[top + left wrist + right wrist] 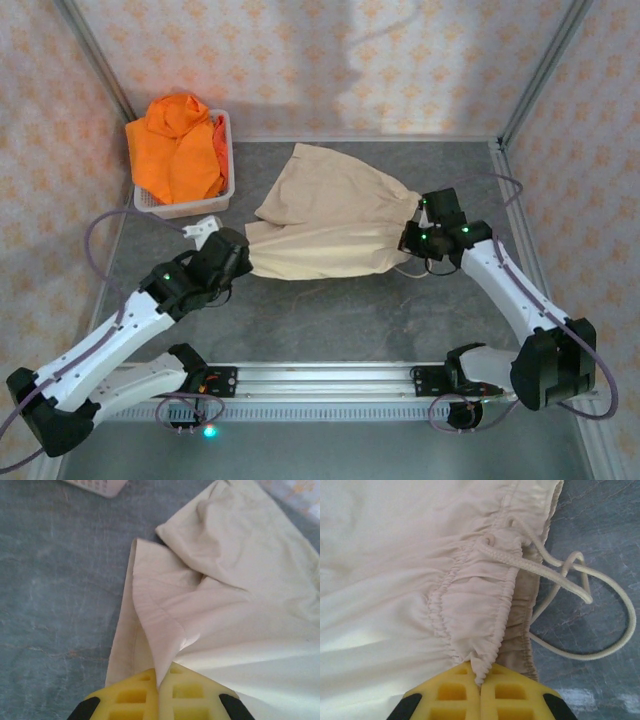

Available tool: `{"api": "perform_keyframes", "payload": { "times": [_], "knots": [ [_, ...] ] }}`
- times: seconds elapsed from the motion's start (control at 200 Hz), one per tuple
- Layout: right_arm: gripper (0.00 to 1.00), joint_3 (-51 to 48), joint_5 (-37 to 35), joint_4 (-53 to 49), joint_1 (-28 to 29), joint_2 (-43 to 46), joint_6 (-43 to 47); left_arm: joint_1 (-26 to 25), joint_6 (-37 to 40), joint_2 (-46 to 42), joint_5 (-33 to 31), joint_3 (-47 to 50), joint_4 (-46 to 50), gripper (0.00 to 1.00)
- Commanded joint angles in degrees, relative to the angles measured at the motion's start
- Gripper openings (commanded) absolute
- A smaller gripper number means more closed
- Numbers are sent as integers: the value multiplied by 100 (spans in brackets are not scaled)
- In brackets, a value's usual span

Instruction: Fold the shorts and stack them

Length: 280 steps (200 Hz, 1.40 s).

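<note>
Grey counter (330, 320) carries the beige shorts (330, 215) spread at its middle. Left tool (243, 252) is clamped on a leg hem, right tool (420, 228) on the gathered waistband beside the drawstring (570, 580). Orange shorts (178, 150) sit heaped in the white basket (190, 208) at the far left.

A white mesh basket (186, 209) is sitting at the far left corner of the grey table (330, 320), close to the back wall. Pale wallpaper (400, 60) with a small orange pattern is lining the enclosure on three sides, and silver metal posts (95, 55) are running up its far corners.
</note>
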<state>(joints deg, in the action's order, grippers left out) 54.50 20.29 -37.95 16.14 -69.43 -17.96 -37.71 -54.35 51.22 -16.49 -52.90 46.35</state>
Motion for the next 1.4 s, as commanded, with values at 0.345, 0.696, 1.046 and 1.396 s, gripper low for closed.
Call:
{"api": "perform_keyframes", "payload": {
  "times": [0.345, 0.696, 1.046, 1.396],
  "knots": [
    [0, 4, 72, -914, 82, 468, 133, 71, 715, 484, -350, -818, 799, 0],
    [0, 863, -613, -885, 66, 194, 33, 429, 1744, 1964, -487, -2642, 501, 0],
    [1, 1813, -571, -625, -399, -1153, -58, 959, 2328, 4919, 23, -5536, 635, 0],
    [4, 2790, -360, -420, -981, -2553, -162, 1381, 2341, 8287, 469, -9493, 1341, 0]
  ]
}}
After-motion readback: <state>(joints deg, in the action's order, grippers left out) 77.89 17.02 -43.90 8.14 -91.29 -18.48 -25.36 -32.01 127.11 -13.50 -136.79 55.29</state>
